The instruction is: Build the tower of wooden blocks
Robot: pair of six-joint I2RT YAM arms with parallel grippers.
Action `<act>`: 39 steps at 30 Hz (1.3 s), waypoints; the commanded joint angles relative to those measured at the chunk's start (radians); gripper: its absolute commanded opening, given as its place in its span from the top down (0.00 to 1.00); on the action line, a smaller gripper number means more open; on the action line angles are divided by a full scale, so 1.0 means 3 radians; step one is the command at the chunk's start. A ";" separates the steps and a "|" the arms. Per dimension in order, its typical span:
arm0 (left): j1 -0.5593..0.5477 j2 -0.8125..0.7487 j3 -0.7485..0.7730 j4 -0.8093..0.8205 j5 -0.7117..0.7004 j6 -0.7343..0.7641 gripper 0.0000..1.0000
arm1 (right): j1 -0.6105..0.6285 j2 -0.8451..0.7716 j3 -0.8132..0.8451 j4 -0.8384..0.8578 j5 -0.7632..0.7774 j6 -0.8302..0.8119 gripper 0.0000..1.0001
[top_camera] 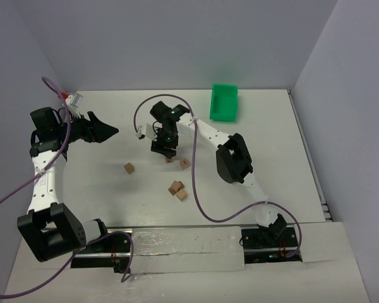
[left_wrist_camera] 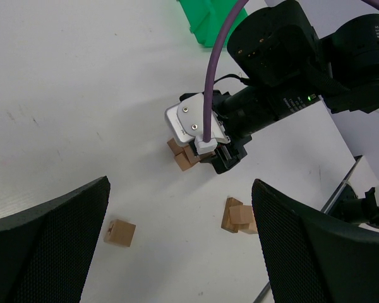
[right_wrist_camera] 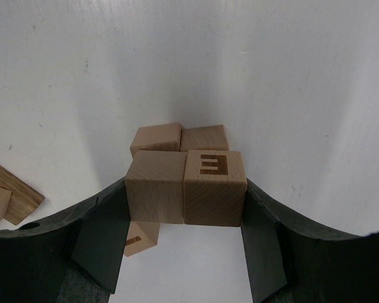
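Note:
My right gripper [right_wrist_camera: 184, 192] is shut on two tan wood blocks side by side, a plain one [right_wrist_camera: 155, 183] and one marked with an E [right_wrist_camera: 215, 189]. Two more blocks [right_wrist_camera: 180, 137] lie just beyond and below them, and another [right_wrist_camera: 139, 238] lies under the left jaw. In the top view this gripper [top_camera: 166, 148] points down at mid-table. Loose blocks lie at the left [top_camera: 129, 168], the right [top_camera: 185, 163] and the front [top_camera: 177, 189]. My left gripper [top_camera: 110, 131] is open and empty, held high at the left. No several-cube tower shows.
A green bin [top_camera: 223, 102] stands at the back of the table, right of centre. The left wrist view shows one block [left_wrist_camera: 120, 232] and a small cluster [left_wrist_camera: 239, 218] between its fingers, far below. A purple cable [top_camera: 196, 202] loops over the table.

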 commanded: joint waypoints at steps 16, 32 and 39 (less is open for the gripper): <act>0.0032 0.0025 0.0022 0.0128 0.0143 -0.0016 0.01 | 0.0002 0.0011 0.0151 0.0036 0.0001 -0.0079 0.73; 0.0036 0.0025 0.0021 0.0126 0.0146 -0.0008 0.01 | 0.0005 0.0021 0.0143 0.0019 -0.0014 -0.0094 0.49; 0.0036 0.0025 0.0011 0.0131 0.0146 -0.0012 0.01 | 0.0005 0.0022 0.0138 0.0009 -0.0014 -0.0099 0.43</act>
